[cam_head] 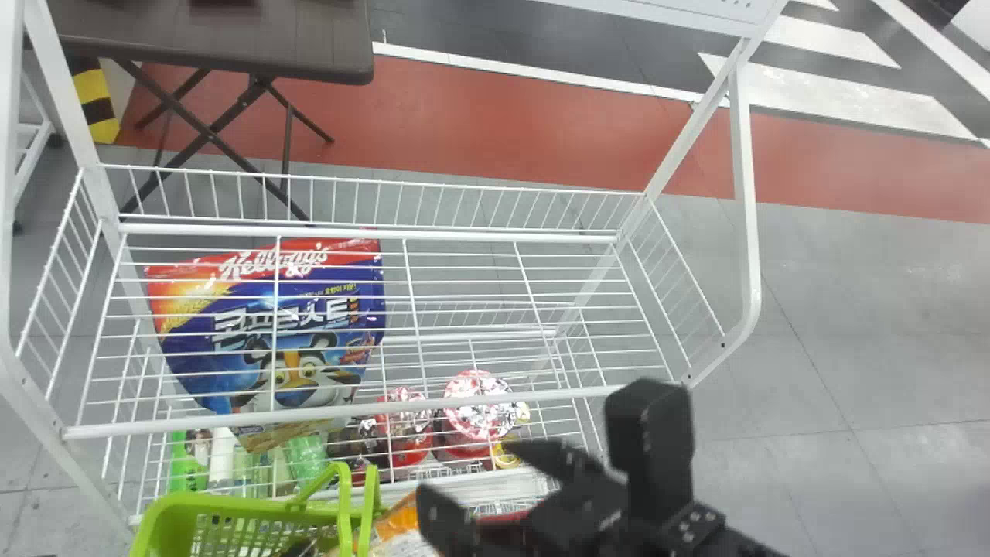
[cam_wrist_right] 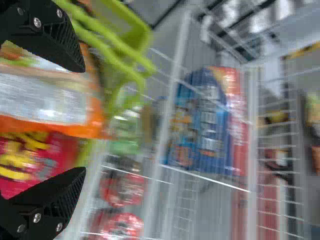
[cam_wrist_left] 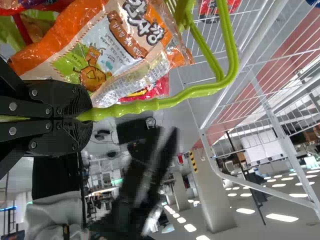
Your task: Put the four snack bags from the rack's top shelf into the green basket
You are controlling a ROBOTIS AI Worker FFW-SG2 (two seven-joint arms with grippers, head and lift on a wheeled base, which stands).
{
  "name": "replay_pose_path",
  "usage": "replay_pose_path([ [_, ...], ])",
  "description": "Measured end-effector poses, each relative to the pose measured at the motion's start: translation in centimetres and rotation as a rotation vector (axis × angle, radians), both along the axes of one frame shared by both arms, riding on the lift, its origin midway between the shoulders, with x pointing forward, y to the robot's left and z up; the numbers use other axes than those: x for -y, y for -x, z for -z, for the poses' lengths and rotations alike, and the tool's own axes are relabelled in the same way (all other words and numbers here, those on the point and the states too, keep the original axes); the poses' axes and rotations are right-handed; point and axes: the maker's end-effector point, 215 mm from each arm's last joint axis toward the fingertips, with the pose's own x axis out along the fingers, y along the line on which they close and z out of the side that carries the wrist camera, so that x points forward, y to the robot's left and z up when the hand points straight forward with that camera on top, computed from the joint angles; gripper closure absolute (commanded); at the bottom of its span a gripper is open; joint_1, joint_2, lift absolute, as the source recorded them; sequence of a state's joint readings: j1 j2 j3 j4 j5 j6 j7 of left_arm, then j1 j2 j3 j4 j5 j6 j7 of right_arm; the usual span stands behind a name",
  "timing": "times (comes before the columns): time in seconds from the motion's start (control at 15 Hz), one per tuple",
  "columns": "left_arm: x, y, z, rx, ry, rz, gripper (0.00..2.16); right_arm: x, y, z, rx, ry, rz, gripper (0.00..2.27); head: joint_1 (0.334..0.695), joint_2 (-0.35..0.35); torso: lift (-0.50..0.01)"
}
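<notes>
I'd call this a workshop or lab hall dressed a bit like a shop, though the far end blurs from here. A white wire rack [cam_head: 371, 232] displays a cereal bag [cam_head: 298, 363], yet around it I see a red floor band [cam_head: 464, 116], white floor stripes [cam_head: 827, 85], a folding table [cam_head: 294, 46] and rows of ceiling lights [cam_wrist_left: 282, 217].

green basket [cam_head: 232, 507], handle [cam_wrist_left: 160, 104] raised | 1 orange snack bag [cam_wrist_left: 115, 47], near handle | 1 red snack bag [cam_wrist_right: 32, 160], beside orange

Toward seven o'clock, one green basket [cam_head: 209, 504]; toward nine, one blue bag [cam_head: 251, 309]; toward six, two red-topped tubs [cam_head: 470, 410].
</notes>
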State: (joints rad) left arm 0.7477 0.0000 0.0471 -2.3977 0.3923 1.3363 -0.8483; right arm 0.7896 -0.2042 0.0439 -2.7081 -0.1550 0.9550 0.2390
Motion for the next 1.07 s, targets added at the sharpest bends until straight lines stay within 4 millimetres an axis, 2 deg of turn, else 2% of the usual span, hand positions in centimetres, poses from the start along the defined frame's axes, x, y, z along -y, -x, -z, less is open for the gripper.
replay_pose_path([
  [0.07, 0.0, 0.1, 0.0, 0.000, -0.001, 0.000, 2.15, -0.1, -2.1, -2.4, 0.120, -0.032, 0.016, 0.12, 0.695, -0.309, 0.000],
  [0.2, 0.0, 0.2, 0.1, -0.001, -0.002, -0.001, 2.15, 0.2, -5.0, -6.4, 0.321, -0.084, 0.057, 0.12, 0.695, -0.293, 0.000],
  [0.33, 0.0, 0.3, 0.2, -0.003, -0.002, -0.002, 2.15, 1.1, -6.5, -8.3, 0.456, -0.089, 0.130, 0.12, 0.695, -0.298, 0.000],
  [0.53, 0.1, 0.5, 0.2, -0.006, 0.005, -0.001, 2.15, 2.1, -7.1, -8.2, 0.513, -0.060, 0.227, 0.12, 0.695, -0.324, 0.000],
  [1.07, 0.1, 1.0, -0.1, -0.010, 0.014, 0.001, 2.15, 2.6, -6.6, -8.2, 0.518, -0.053, 0.234, 0.12, 0.695, -0.342, 0.000],
])
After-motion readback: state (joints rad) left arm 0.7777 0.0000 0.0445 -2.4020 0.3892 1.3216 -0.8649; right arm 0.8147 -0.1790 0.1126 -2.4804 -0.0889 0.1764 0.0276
